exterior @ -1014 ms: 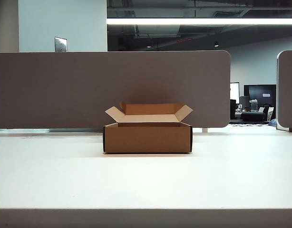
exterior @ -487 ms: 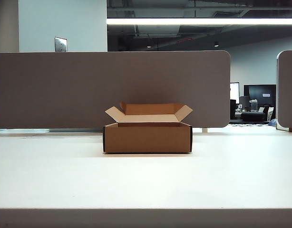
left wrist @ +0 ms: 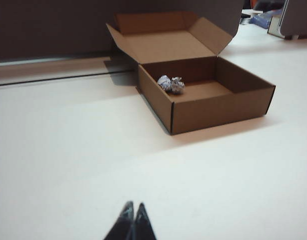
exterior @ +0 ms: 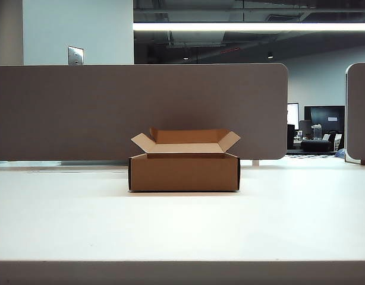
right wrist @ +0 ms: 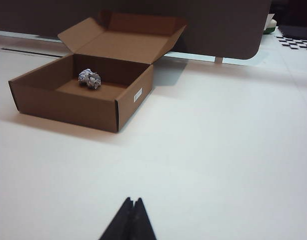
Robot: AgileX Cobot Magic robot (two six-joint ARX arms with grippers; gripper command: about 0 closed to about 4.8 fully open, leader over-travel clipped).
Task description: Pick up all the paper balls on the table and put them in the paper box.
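Apparently little was left to go wrong: the only two paper balls [left wrist: 171,84] in sight lay inside the box [exterior: 183,173], against its back wall, and no other ball showed on the table [exterior: 182,225] around the box. The box's near wall hid part of its floor in both wrist views, so whether the other balls lay there I could not tell; a ball missed outside the frames would be the likeliest failure. The left gripper [left wrist: 133,212] sat well back from the box on its left side, jaws pressed together on nothing. The right gripper [right wrist: 133,205] sat well back on the box's right side, jaws likewise closed and empty. A careless sweep toward the box could nudge its light cardboard or catch a raised flap. Bare table lay on every side of the box; a divider [exterior: 141,107] stood close behind it.
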